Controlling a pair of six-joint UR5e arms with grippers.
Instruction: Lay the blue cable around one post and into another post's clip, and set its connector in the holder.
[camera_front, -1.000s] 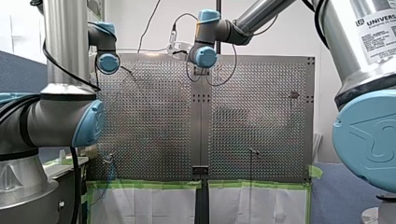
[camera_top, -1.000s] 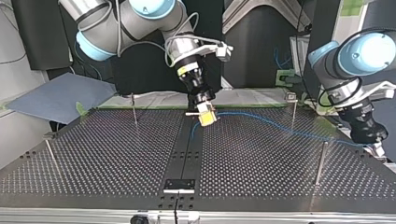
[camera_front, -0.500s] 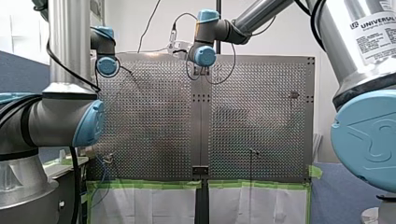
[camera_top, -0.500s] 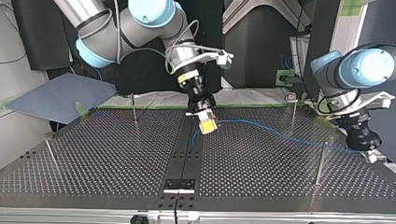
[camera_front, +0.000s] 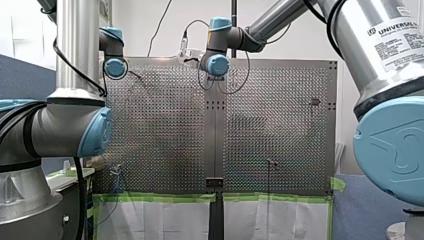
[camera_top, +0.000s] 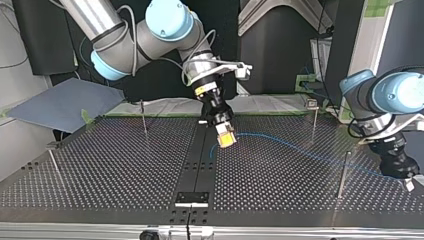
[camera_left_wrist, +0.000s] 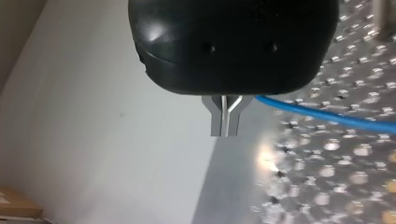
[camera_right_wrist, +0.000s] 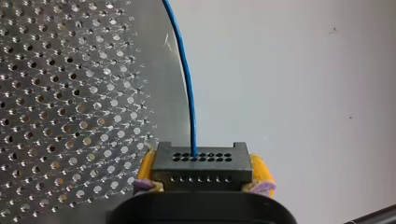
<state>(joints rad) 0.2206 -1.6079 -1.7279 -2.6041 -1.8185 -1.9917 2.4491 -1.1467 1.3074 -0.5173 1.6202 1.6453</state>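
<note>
Across both wide views, a perforated metal table (camera_top: 110, 165) is filling the scene, with a dark centre strip (camera_top: 200, 160) running through it. Green tape (camera_front: 155, 198) is lining its near edge in the front view, with white sheets (camera_front: 150, 220) hanging below. A blue-grey mat (camera_top: 60, 102) is lying off the table at the top view's left, and dark panels are closing in the room behind.

My right arm (camera_top: 150, 30) is reaching in over the centre strip; my left arm (camera_top: 395, 95) is hanging at the table's edge at the top view's right. Four thin posts (camera_top: 143, 117) (camera_top: 55, 165) (camera_top: 314, 120) (camera_top: 342, 175) are standing near the corners, leaving a wide stretch of plate between them.

The blue cable (camera_top: 272, 140) is trailing from the right end effector (camera_top: 226, 138) across the plate toward the left end effector (camera_top: 407, 182), passing between the two right-hand posts.

A black block (camera_top: 191, 198) is sitting on the strip near the top view's front edge.

The right end effector is clamping the black connector (camera_right_wrist: 201, 165) between yellow pads (camera_right_wrist: 145, 168), with the cable leaving straight ahead.

The left end effector's metal fingers (camera_left_wrist: 219, 119) are pressing together; the cable is emerging just beside their root, but I cannot tell if it's pinched.
</note>
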